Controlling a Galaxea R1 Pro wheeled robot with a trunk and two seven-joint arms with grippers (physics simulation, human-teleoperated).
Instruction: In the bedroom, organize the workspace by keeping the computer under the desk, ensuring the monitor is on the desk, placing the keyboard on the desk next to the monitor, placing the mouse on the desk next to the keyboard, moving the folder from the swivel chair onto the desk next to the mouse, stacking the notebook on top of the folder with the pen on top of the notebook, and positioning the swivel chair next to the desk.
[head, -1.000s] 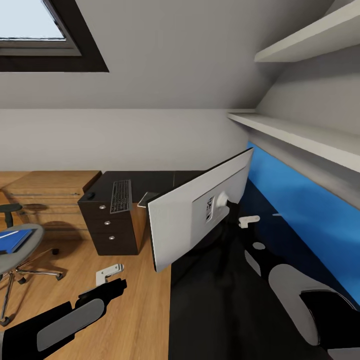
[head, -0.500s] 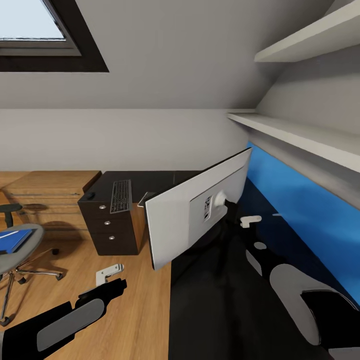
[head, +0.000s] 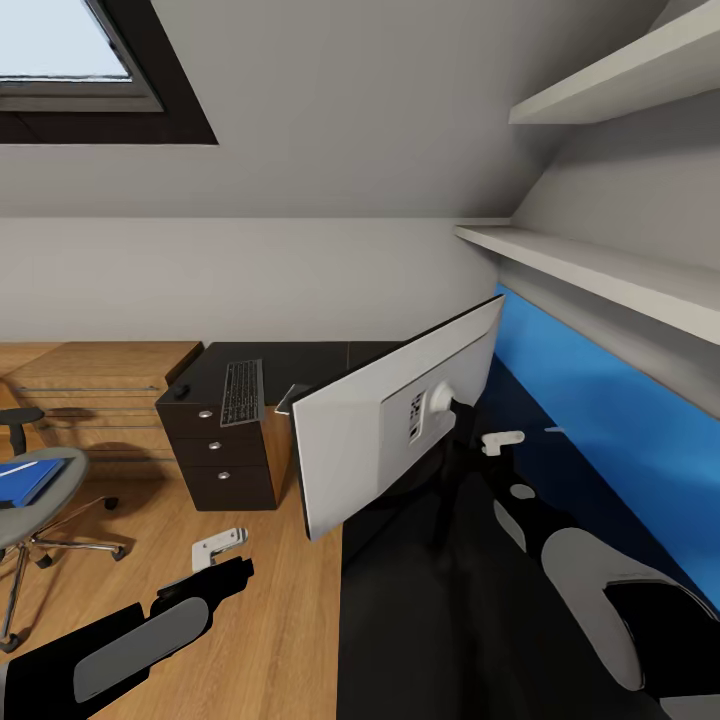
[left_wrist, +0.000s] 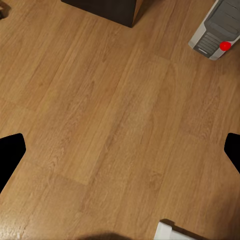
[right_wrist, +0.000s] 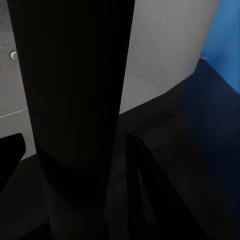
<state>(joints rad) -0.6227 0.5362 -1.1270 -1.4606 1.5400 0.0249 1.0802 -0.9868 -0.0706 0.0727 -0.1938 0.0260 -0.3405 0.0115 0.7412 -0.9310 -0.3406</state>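
Note:
The monitor (head: 370, 440) stands tilted on the black desk (head: 420, 620), its white back towards me. My right gripper (head: 462, 440) reaches to its black neck (right_wrist: 75, 110), which fills the space between the fingers, and is shut on it. On the desk's far drawer end lie the keyboard (head: 241, 392) and the mouse (head: 181, 391). The blue folder (head: 25, 480) lies on the swivel chair (head: 40, 520) at the left. Over the floor my left gripper (head: 220, 560) (left_wrist: 120, 152) hangs open and holds nothing; the computer (left_wrist: 215, 27) stands beyond it. The pen is out of view.
A blue wall panel (head: 600, 400) and white shelves (head: 600, 270) run along the desk's right side. A low light-wood shelving unit (head: 100, 390) stands left of the drawers (head: 215, 445). Wooden floor (head: 260, 620) lies between the chair and the desk.
The monitor has turned a little, its near left edge swinging leftward and the keyboard still showing whole beyond it. The left arm has not moved.

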